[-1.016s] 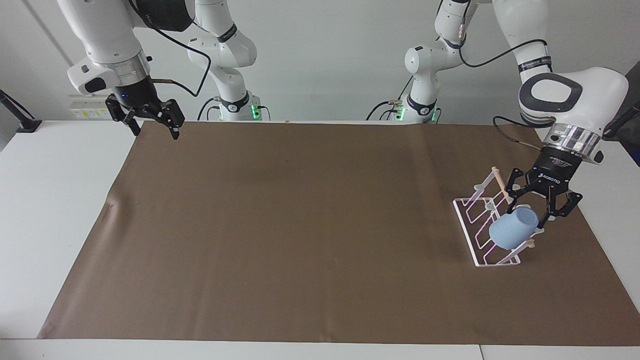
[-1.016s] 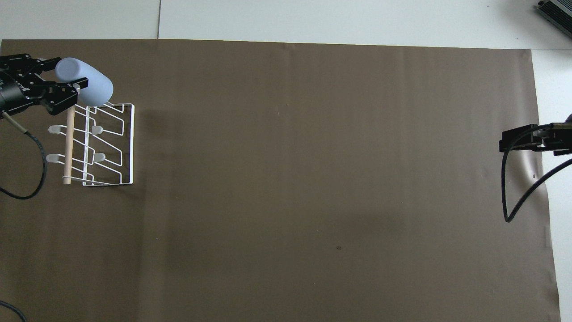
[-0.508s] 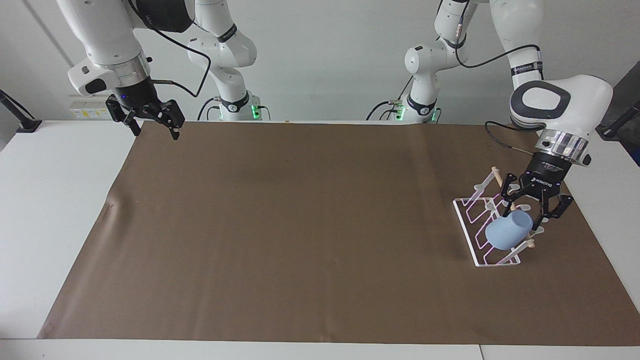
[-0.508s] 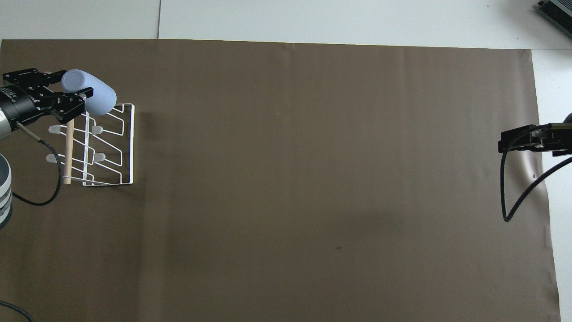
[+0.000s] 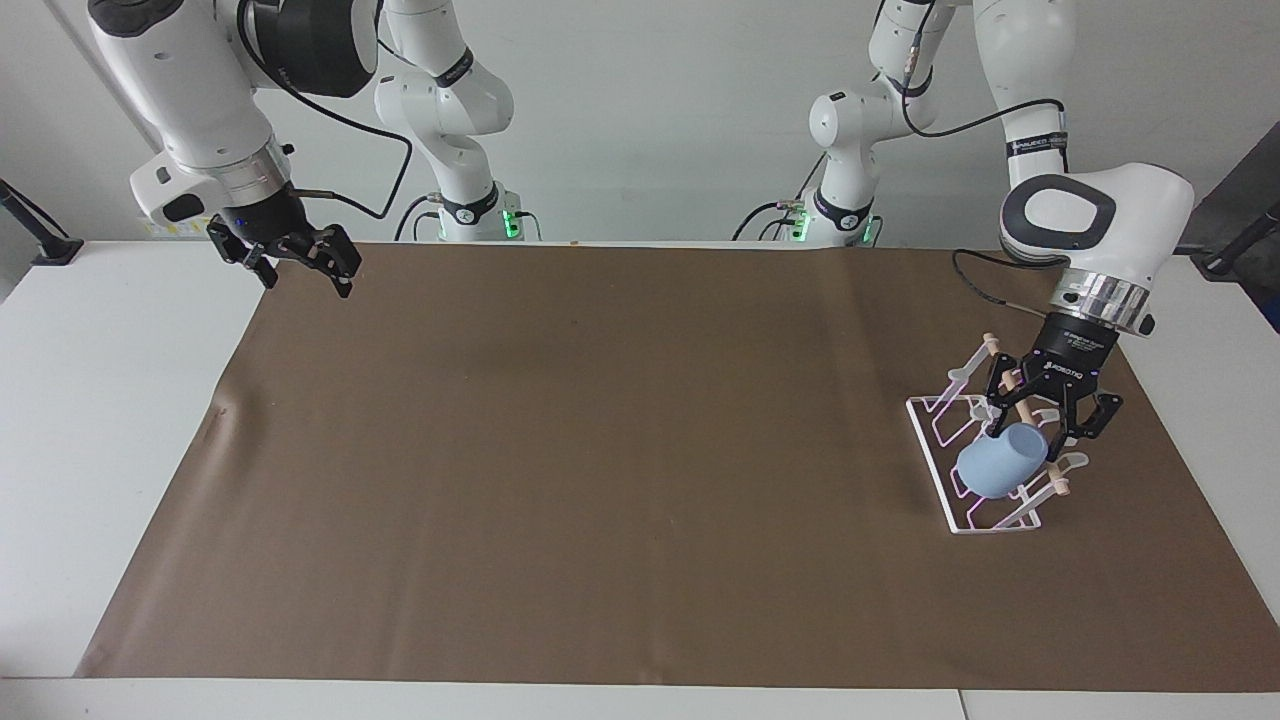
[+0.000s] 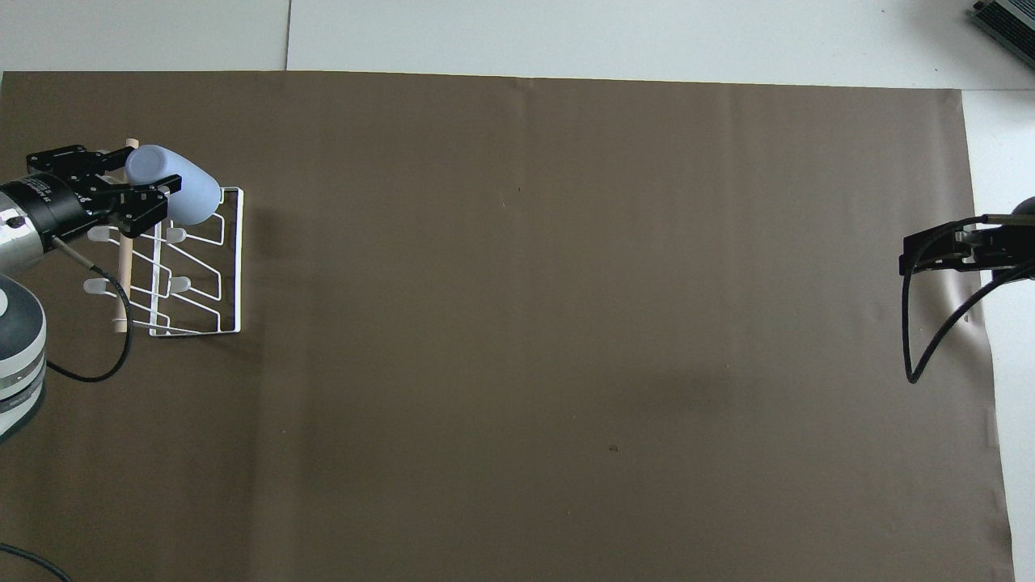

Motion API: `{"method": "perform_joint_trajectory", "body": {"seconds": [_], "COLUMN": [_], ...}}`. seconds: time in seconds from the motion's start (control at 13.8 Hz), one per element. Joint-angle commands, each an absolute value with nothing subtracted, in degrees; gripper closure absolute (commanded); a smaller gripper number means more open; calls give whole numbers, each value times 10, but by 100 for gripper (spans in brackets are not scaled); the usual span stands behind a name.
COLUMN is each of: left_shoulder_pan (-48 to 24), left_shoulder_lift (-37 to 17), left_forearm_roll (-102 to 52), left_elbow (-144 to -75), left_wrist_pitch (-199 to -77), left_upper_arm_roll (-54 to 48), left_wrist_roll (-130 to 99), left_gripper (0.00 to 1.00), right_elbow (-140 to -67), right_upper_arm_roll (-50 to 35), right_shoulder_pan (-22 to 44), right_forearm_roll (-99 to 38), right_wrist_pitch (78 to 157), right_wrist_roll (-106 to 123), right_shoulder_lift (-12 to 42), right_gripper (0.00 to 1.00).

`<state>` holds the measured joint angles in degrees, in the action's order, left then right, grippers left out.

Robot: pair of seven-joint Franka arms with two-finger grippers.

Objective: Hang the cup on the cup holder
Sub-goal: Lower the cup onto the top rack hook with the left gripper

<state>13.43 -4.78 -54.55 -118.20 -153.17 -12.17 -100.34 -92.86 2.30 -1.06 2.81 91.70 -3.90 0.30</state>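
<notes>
The left gripper (image 5: pixel 1046 428) was clamped on the base end of the cup (image 5: pixel 1000 462), one finger on either side of it, and held the cup tilted with its mouth facing down and away from the wrist, over the cup holder (image 5: pixel 985 452) at the left arm's end of the table. In the overhead view the cup (image 6: pixel 173 183) covered the rack's outermost prongs, at the end farthest from the robots, beside the wooden dowel (image 6: pixel 124 267). Whether a prong had entered the mouth could not be told (the cup's own body hid it). To do this step well, the arm would likely need to slide the cup along the slant of the prong rather than straight down, keeping mouth and prong in line so that the rim does not catch the wire or push the light rack across the brown mat (image 5: pixel 600 460). Letting go would be safest only once the cup bears on the prong. The right gripper (image 5: pixel 290 261), fingers apart, waited over the mat's edge at the right arm's end.
</notes>
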Motion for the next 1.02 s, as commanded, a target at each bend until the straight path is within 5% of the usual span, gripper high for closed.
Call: {"method": "perform_joint_trajectory", "body": {"seconds": [0.0,0.07,0.15,0.29,0.94], "left_shoulder_pan": [106,107,107,108,107], "left_shoulder_lift": [-28,-28,-28,-29,-13], "left_forearm_roll": [-565,-567,-567,-567,-558], "left_elbow": [-1210,-1211,-1211,-1208,-1200], "left_wrist_pitch": [-1566,-1566,-1566,-1564,-1535], "left_upper_arm_roll": [-117,-117,-117,-117,-115], "left_wrist_roll": [-994,-995,-994,-997,-967], "left_gripper": [100,97,71,1,0], "right_elbow": [-932,-932,-931,-932,-924], "right_upper_arm_roll": [21,20,20,20,17], "right_shoulder_pan": [-15,-15,-15,-14,-11], "right_forearm_roll": [18,18,18,17,0], "right_wrist_pitch": [905,905,905,904,848], "right_wrist_roll": [-46,-46,-45,-44,-44], "right_shoulder_lift": [-9,-9,-9,-9,-11], "right_gripper": [0,0,0,0,0]}}
